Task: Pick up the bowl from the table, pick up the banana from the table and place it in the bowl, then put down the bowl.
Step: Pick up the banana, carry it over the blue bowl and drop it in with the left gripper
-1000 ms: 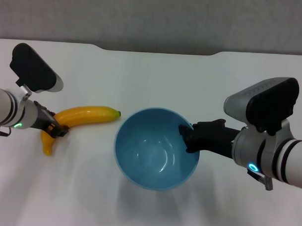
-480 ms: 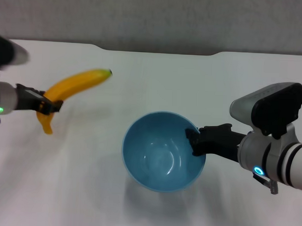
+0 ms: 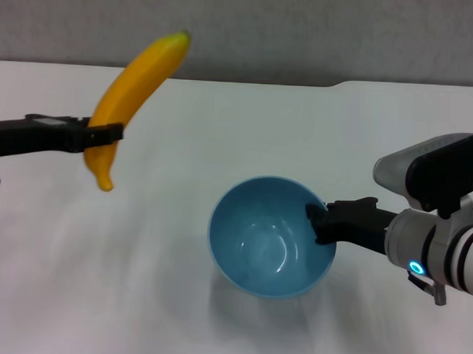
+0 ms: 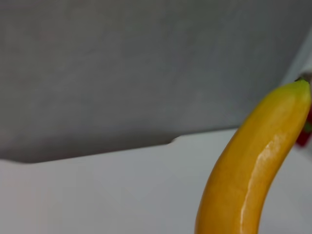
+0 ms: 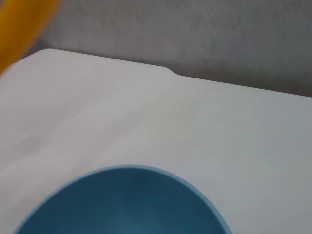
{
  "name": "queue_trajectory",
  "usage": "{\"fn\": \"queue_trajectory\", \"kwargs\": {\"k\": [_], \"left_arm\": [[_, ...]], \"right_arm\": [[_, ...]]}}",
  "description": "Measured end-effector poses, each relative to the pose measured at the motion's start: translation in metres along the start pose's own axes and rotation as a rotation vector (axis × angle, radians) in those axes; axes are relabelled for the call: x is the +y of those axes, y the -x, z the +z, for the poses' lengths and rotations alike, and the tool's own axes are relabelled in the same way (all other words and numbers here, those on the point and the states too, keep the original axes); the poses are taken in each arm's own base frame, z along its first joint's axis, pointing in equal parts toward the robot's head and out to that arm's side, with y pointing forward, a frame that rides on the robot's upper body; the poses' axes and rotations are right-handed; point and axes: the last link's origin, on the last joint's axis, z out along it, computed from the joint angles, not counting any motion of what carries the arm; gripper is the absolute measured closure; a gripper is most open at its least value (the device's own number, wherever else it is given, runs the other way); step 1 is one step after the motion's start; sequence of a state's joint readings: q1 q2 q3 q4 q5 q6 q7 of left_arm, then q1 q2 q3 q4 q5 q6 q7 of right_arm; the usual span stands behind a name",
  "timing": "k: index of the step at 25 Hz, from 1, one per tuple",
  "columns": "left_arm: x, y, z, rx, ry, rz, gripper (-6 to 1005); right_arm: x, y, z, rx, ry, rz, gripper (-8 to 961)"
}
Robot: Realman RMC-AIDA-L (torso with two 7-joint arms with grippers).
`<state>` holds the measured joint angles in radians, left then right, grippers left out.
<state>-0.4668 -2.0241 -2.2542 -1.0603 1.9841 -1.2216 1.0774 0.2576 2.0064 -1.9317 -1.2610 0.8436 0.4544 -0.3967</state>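
Note:
My left gripper [image 3: 104, 133] is shut on the lower part of the yellow-orange banana [image 3: 136, 92] and holds it high above the white table [image 3: 246, 115], tilted with its greenish end up. The banana also fills one side of the left wrist view [image 4: 248, 170]. My right gripper [image 3: 319, 224] is shut on the right rim of the light-blue bowl [image 3: 267, 239] and holds it raised a little above its shadow on the table. The bowl's rim shows in the right wrist view [image 5: 122, 200], with a blurred bit of banana [image 5: 19, 29] in a corner.
The table's notched far edge [image 3: 248, 78] runs along a grey wall. White tabletop lies under and around the bowl.
My left gripper has lifted the banana off the table, up and towards the bowl, tilting it steeper. My right gripper has carried the bowl a little to the right and nearer.

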Motion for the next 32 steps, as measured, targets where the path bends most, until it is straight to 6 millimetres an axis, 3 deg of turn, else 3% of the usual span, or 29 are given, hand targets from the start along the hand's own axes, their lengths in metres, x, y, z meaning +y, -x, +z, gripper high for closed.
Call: {"fn": "queue_trajectory", "kwargs": {"k": [4,12,32], "left_arm": [[0.016,-0.005,-0.015,0.053,0.160,-0.083,451],[0.044,-0.005,-0.019,0.043,0.357,-0.153,442],[0.065,0.035,0.021,-0.104,0.454,-0.227,421]], "right_arm": [[-0.004,0.001,0.000,-0.004,-0.012,0.004,896],[-0.004,0.003,0.003,-0.006,-0.010,0.000,895],[0.025,0.023,0.008,-0.041,0.065,-0.056,893]]}}
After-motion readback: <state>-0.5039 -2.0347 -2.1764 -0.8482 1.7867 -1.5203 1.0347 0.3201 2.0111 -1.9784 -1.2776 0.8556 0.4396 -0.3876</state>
